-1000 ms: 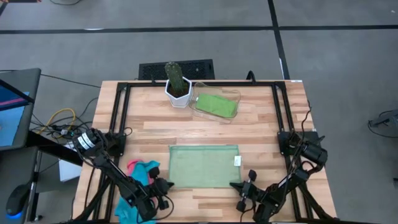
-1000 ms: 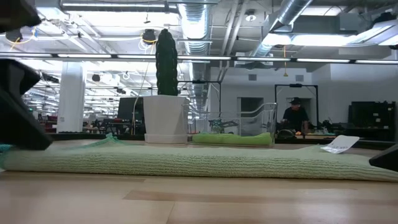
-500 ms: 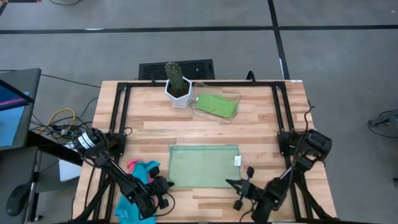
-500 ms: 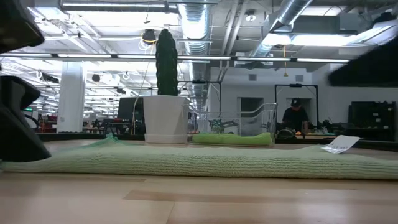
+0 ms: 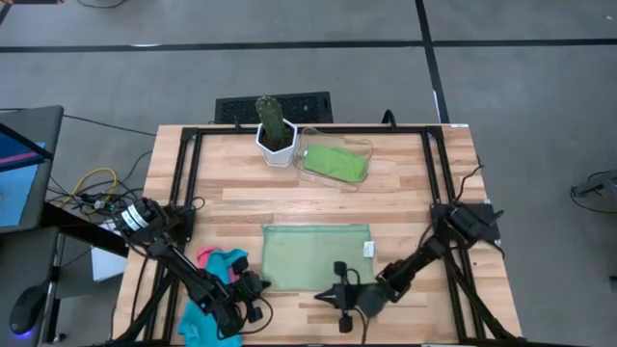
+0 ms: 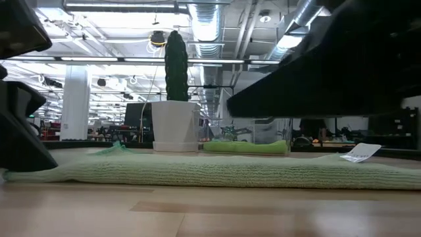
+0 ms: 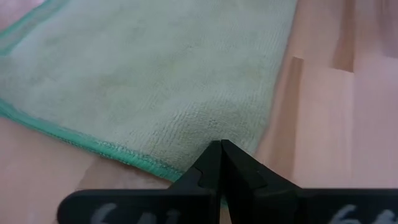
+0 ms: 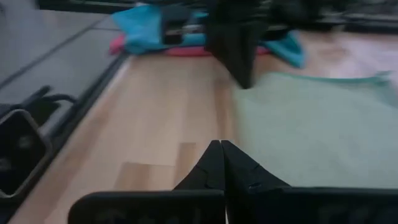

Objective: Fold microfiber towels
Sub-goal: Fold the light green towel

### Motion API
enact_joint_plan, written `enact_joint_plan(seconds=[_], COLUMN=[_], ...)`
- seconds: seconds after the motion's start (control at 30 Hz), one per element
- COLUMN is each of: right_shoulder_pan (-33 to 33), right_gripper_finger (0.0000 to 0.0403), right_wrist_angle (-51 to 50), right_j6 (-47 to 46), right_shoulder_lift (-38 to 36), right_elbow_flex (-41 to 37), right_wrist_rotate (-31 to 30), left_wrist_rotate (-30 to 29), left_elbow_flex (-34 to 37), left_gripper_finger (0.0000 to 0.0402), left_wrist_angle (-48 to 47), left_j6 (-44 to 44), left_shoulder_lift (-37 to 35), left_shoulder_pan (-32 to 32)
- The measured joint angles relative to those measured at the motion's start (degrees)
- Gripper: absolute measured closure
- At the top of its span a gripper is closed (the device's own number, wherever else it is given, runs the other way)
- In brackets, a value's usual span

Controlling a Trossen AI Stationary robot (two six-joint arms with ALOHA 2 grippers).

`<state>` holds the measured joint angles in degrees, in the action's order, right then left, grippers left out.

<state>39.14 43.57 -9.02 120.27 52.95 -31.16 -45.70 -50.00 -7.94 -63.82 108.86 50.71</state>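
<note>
A light green microfiber towel (image 5: 316,255) lies flat in the middle of the table, a white tag (image 5: 367,249) at its right edge. My left gripper (image 5: 261,285) is shut, with its tips at the towel's near left corner (image 7: 205,134). My right gripper (image 5: 326,297) is shut and hovers over bare wood just off the towel's near edge (image 8: 298,124), pointing toward the left gripper. Pink (image 5: 208,256) and turquoise (image 5: 229,262) towels lie bunched at the left. Another green towel (image 5: 335,162) lies in the clear tray at the back. My left gripper's shut fingertips (image 7: 221,149) slant down onto the towel's near left corner from the near left. I cannot tell whether they touch the cloth; the corner lies flat on the table.
A cactus in a white pot (image 5: 275,135) stands at the far edge beside the clear tray (image 5: 359,146). A black frame (image 5: 188,173) runs along the table's left and right sides. Bare wood lies between the towel and the tray.
My right gripper has swung from the near right corner toward the table's left along the towel's near edge, rising a little and rolling as it went; it stays shut. The green towel has not moved.
</note>
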Motion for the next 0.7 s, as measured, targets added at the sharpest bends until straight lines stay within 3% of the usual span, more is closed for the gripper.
enact_joint_plan(seconds=[0.1,0.2,0.53,0.7], right_shoulder_pan=[-2.26,-3.60,-3.09,-1.76], right_gripper_finger=[0.0393,0.0393,0.0394,0.0394], right_wrist_angle=[0.64,1.23,8.24,7.58], right_j6=[-0.05,-1.80,-8.17,-9.51], right_shoulder_lift=[0.46,2.45,9.82,9.41], right_elbow_flex=[0.00,-0.74,-0.42,-0.46], right_wrist_rotate=[6.09,7.20,4.48,1.62], left_wrist_rotate=[0.18,0.74,3.56,7.03], left_elbow_flex=[0.00,0.00,-2.85,-7.98], left_gripper_finger=[0.0401,0.0401,0.0401,0.0401], left_wrist_angle=[0.16,1.08,2.01,-6.28], left_j6=[-1.56,-2.24,5.89,10.06], left_shoulder_lift=[0.00,0.00,-0.13,-2.84], left_shoulder_pan=[0.63,1.05,1.36,1.16])
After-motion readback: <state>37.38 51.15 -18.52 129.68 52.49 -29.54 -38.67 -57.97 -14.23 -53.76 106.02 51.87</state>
